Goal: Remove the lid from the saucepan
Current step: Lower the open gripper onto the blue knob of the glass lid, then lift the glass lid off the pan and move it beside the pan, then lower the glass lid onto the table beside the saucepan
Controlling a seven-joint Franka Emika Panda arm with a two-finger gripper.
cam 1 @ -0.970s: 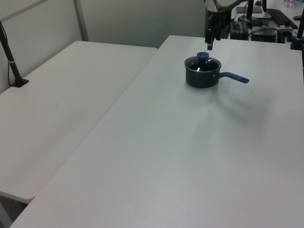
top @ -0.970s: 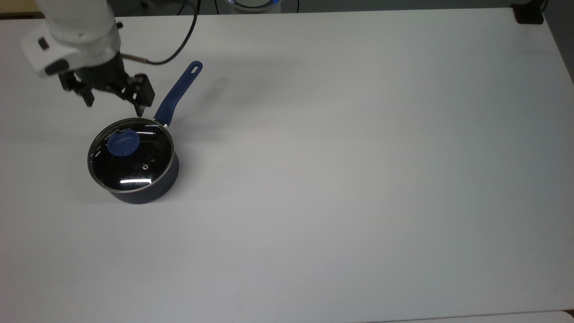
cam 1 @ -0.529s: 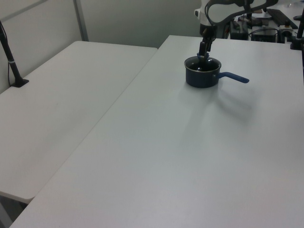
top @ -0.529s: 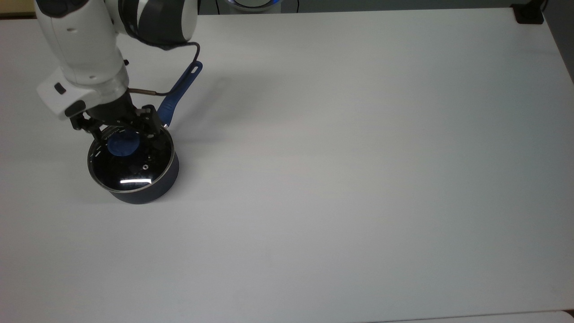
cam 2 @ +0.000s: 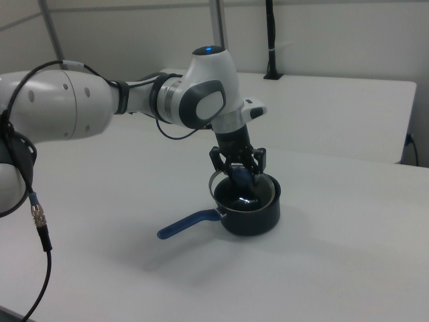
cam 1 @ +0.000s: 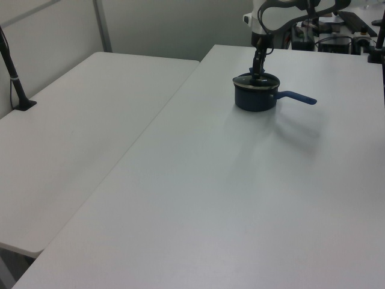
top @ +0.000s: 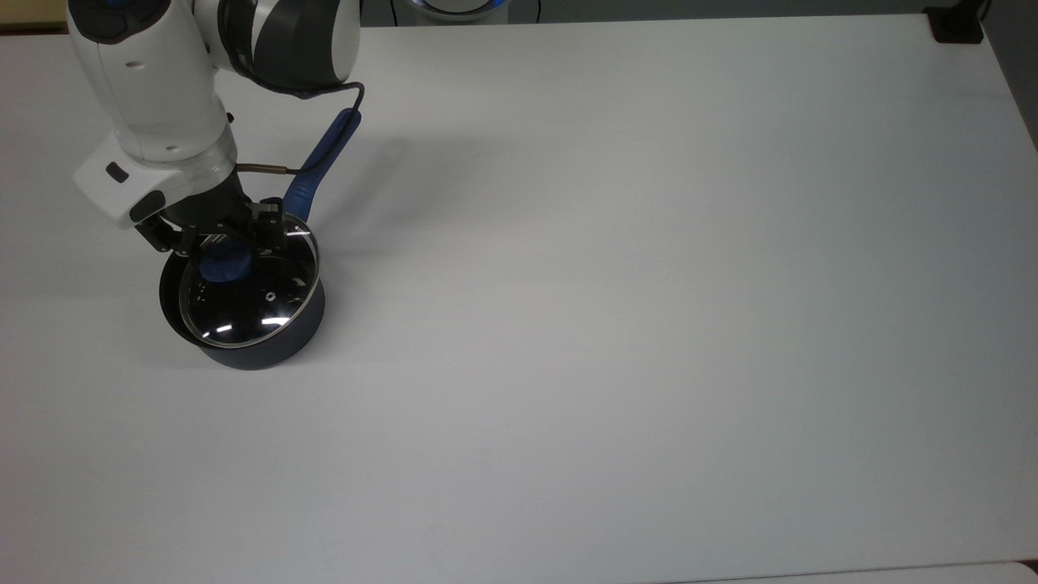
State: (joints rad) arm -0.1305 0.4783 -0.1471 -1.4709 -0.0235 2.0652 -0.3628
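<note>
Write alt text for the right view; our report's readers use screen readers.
A white robot arm's gripper is shut on the blue knob of a glass lid, holding it tilted, one edge raised off a small dark saucepan. The saucepan stands on a white table, its blue handle pointing toward the right view's left.

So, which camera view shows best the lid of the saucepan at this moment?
The top view: the lid faces the camera, showing its rim, steam vent and blue knob held by the gripper, offset over the saucepan. The right view shows the lid tilted, partly behind the gripper. The left view shows it small and edge-on.
</note>
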